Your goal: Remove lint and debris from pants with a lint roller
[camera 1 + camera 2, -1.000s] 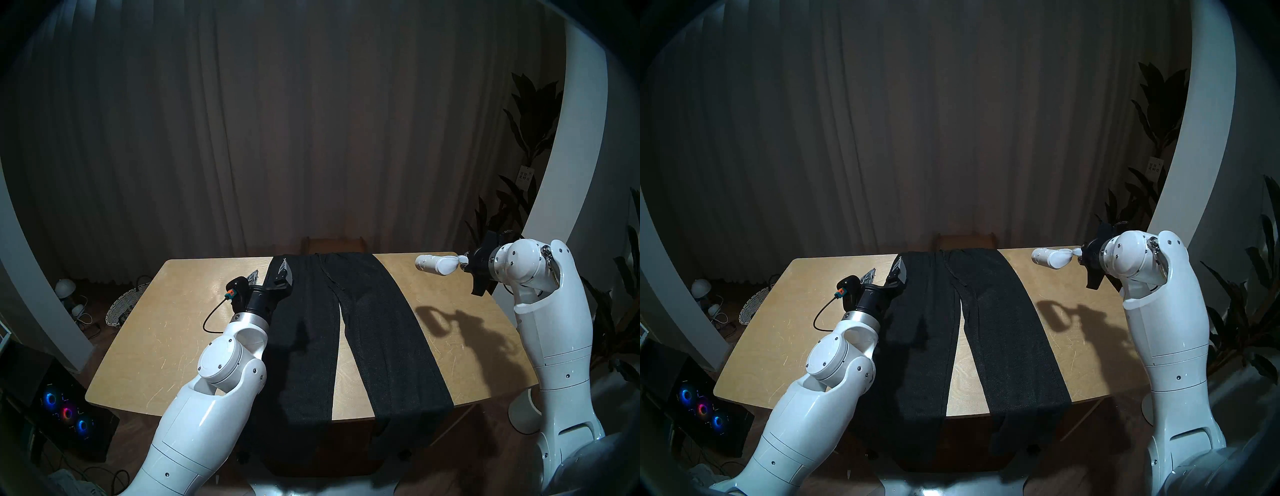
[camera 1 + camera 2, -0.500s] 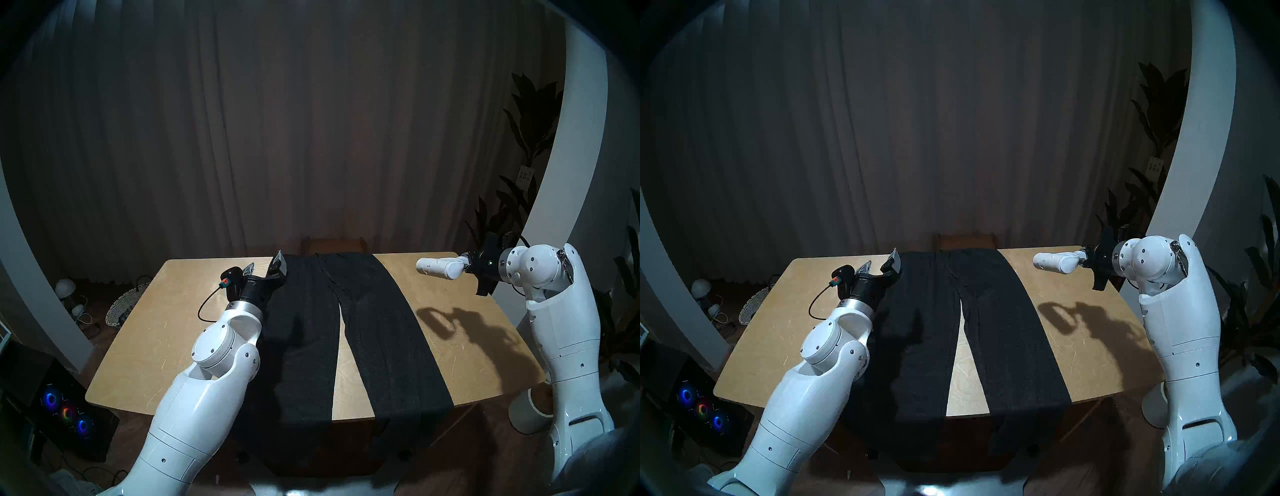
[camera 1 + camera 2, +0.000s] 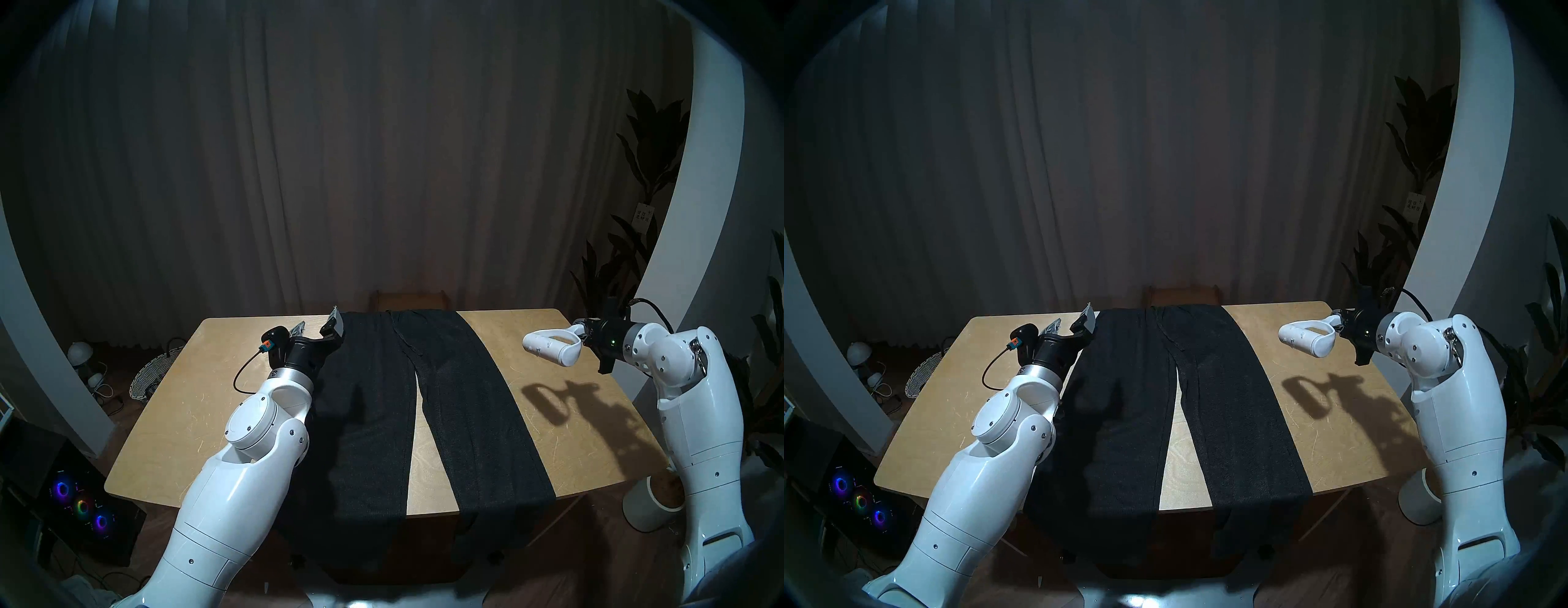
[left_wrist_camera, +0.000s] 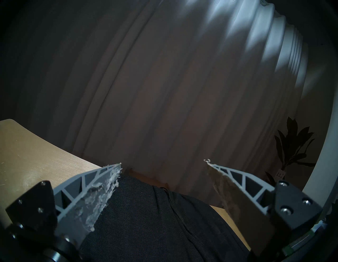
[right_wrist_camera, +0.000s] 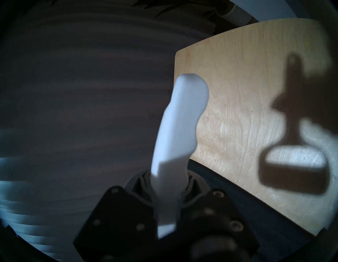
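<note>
- One pair of charcoal-black pants (image 3: 407, 407) lies flat on the one light wooden table (image 3: 178, 407), waistband at the far edge, its two legs spreading apart toward the near edge and hanging over it.
- A drawstring (image 3: 405, 344) runs down from the middle of the waistband.
- One white lint roller (image 3: 551, 346) is held in the air over the table's far right corner, well apart from the pants; its roll and loop frame point toward the pants.
- The roller touches neither cloth nor table, and its one dark shadow (image 3: 547, 401) falls on bare wood beside the right trouser leg.
- The right gripper (image 3: 582, 332) is clamped tight on the lint roller's handle; the right wrist view shows the white handle (image 5: 175, 146) rising out between black finger mounts, blurred.
- The left gripper (image 3: 318, 325) hovers above the left end of the waistband, its two fingers spread wide with nothing between them.
- In the left wrist view both fingertips (image 4: 113, 170) carry frayed whitish tape or fluff on their inner faces, and the pants (image 4: 155, 219) fill the gap below them.
- Lint and debris: one tiny white speck (image 4: 141, 192) shows on the cloth near the waistband; more cannot be made out in this dim light.
- Two white robot arms are in view, one on each side of the pants.
- A dark pleated curtain (image 3: 382, 170) hangs behind the table.
</note>
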